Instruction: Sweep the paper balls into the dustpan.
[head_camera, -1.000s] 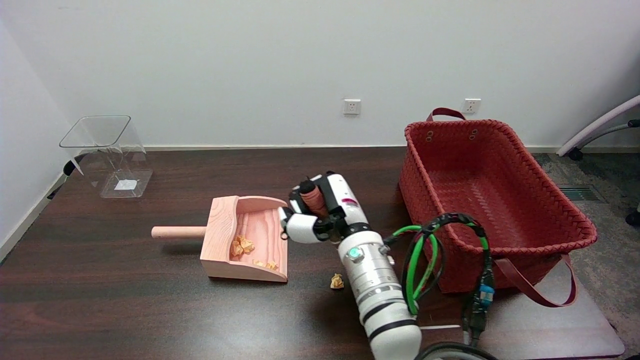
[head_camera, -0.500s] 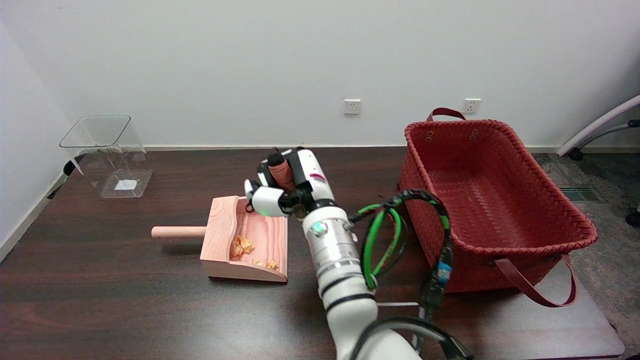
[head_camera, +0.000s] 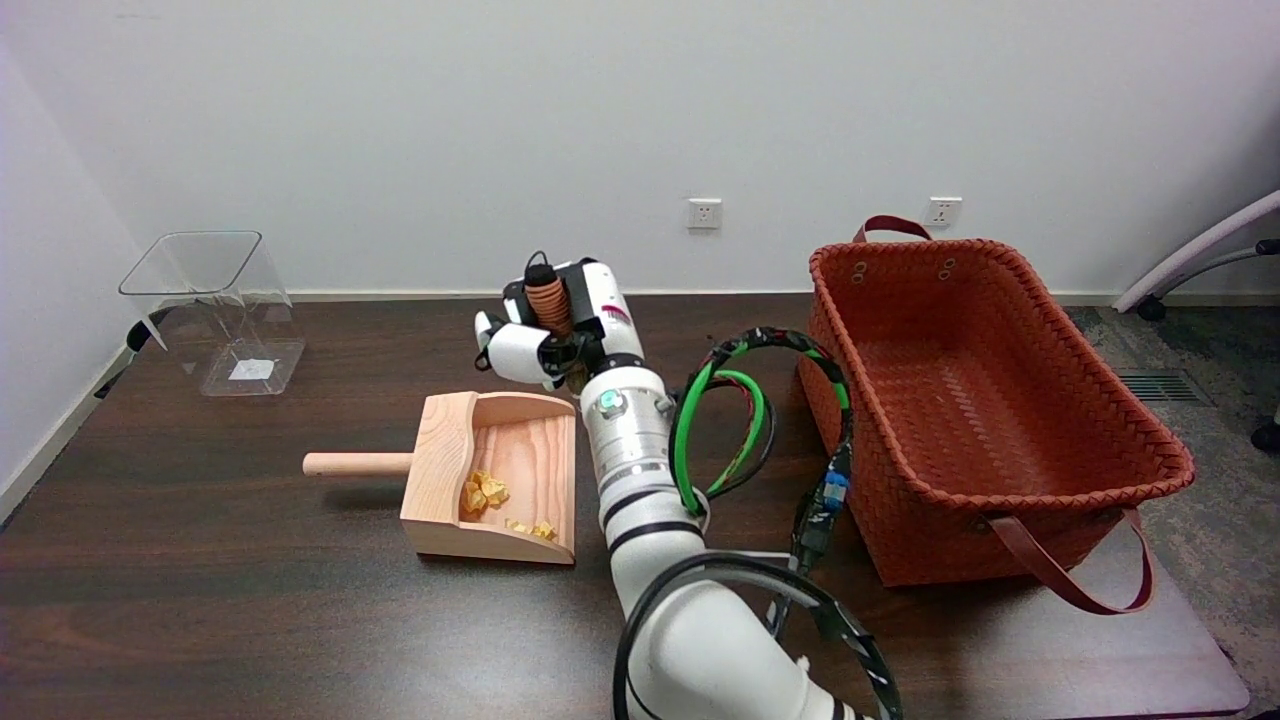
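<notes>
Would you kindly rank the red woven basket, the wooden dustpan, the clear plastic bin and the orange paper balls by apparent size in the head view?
1. Red woven basket, clearly largest.
2. Wooden dustpan and clear plastic bin: look alike; the bin stands farther off, so unsure.
3. Orange paper balls in the dustpan, smallest.

Light: bright, even, from overhead | Shadows: soft, short — beside the dustpan (head_camera: 490, 480) | Glare: faint sheen on the table (head_camera: 200, 560) | Focus: sharp — no blur

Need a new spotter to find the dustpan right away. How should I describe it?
On the dark table, look left of the red woven basket. The dustpan is a pale wooden scoop with a round handle pointing left; unlike the clear bin behind, it holds orange paper balls.
</notes>
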